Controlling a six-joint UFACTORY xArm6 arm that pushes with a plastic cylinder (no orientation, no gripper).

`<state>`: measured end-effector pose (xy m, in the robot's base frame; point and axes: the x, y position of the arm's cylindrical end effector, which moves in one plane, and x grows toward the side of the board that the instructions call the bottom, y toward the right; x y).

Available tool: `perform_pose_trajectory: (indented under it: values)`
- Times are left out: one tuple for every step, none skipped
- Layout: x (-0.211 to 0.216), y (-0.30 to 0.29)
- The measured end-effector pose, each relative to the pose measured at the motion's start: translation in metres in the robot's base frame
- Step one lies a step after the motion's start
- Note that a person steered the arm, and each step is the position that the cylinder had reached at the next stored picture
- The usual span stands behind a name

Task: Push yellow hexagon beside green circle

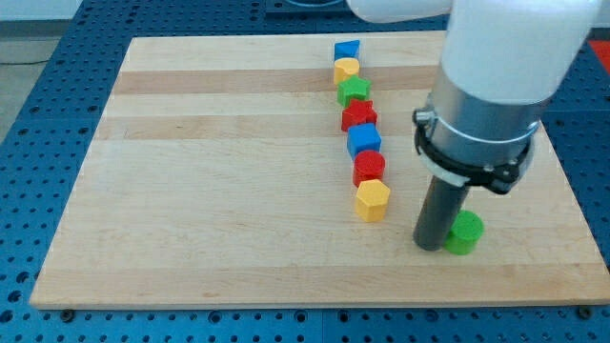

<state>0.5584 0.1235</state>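
The yellow hexagon (373,201) lies on the wooden board (219,171), at the bottom end of a column of blocks. The green circle (465,232) lies to its right and a little lower. My tip (429,244) stands on the board between them, touching the green circle's left side and about a block's width right of the yellow hexagon. The white and grey arm body hides the board above the green circle.
Above the yellow hexagon the column runs upward: a red circle (369,168), a blue cube (363,140), a red star (358,116), a green star (354,90), a yellow block (346,69) and a blue block (346,50). The board's bottom edge is near the green circle.
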Motion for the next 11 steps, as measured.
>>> perform_pose_trajectory:
  values:
    - [-0.006, 0.001]
    - [-0.028, -0.005]
    - [-0.059, -0.005]
    - [-0.073, -0.025]
    - [-0.073, -0.044]
    - [-0.073, -0.061]
    - [-0.073, -0.075]
    - [-0.073, -0.09]
    - [-0.061, -0.09]
    - [-0.047, -0.09]
    - [-0.04, -0.09]
